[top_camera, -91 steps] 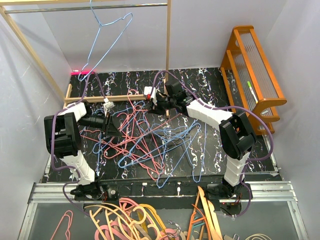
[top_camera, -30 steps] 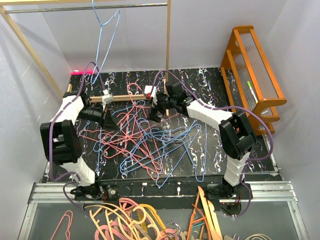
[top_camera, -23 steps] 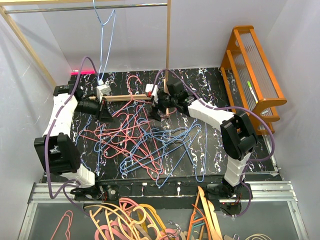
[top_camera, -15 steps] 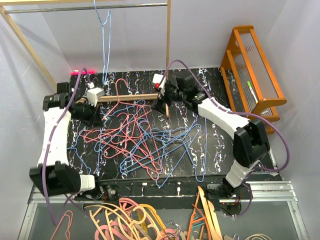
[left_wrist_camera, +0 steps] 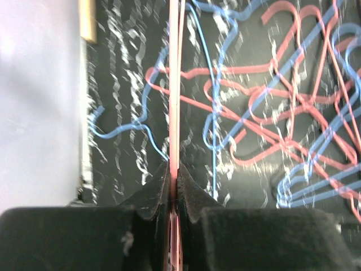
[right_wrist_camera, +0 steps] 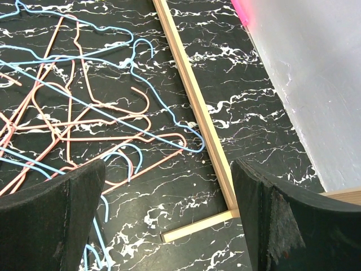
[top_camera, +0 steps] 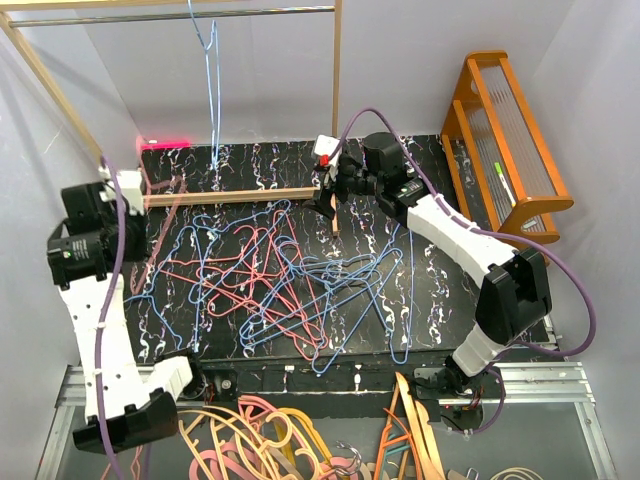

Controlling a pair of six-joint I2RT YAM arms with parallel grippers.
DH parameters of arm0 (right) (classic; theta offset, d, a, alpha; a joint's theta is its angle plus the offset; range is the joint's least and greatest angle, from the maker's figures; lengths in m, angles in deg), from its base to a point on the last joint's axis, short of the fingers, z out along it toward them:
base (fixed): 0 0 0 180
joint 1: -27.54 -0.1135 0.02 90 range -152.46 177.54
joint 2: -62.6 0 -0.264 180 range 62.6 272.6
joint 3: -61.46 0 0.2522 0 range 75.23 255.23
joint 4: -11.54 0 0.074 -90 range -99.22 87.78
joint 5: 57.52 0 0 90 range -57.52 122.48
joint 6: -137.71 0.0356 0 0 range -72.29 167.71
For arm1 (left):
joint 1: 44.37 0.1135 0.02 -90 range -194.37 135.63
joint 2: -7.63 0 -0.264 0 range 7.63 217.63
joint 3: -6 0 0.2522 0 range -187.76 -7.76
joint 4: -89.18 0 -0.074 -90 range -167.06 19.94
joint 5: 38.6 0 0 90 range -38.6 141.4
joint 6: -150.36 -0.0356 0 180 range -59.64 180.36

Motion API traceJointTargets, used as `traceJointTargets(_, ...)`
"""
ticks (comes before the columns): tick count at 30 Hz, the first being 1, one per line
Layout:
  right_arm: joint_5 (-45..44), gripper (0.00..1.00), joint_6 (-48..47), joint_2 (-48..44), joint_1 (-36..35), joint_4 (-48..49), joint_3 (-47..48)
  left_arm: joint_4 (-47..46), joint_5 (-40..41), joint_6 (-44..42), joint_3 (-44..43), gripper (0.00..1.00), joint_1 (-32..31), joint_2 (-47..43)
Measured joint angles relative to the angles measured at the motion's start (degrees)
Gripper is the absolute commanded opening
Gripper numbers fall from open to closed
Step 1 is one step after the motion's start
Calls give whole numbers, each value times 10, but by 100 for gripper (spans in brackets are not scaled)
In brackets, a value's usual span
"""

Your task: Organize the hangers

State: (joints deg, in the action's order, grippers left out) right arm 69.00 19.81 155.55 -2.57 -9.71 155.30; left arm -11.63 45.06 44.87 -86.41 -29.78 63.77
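The left gripper (left_wrist_camera: 174, 189) is clamped on a pink hanger (left_wrist_camera: 174, 84); the right gripper (right_wrist_camera: 169, 175) is spread apart, empty. Hangers (top_camera: 290, 285) are tangled across the black table (top_camera: 440, 290), enclosed by white walls (top_camera: 280, 90).

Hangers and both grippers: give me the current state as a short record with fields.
left gripper: shut on a pink-red hanger, raised at the left
right gripper: open, empty, over the wooden base bar
hung: one blue hanger on the rail
pile: pink-red and blue hangers tangled on the table
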Motion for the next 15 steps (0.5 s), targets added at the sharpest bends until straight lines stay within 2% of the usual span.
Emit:
traceJointTargets(5,19,99,-3,0,7,0,0,-43,11,30,-138,0,40,70)
traceJointTargets(10,38,99,-7,0,19,-2,0,-85,-5,49,-275,0,54,157)
traceJointTargets(15,47,99,-9,-3,24,-4,-4,-115,-25,52,-348,0,55,221)
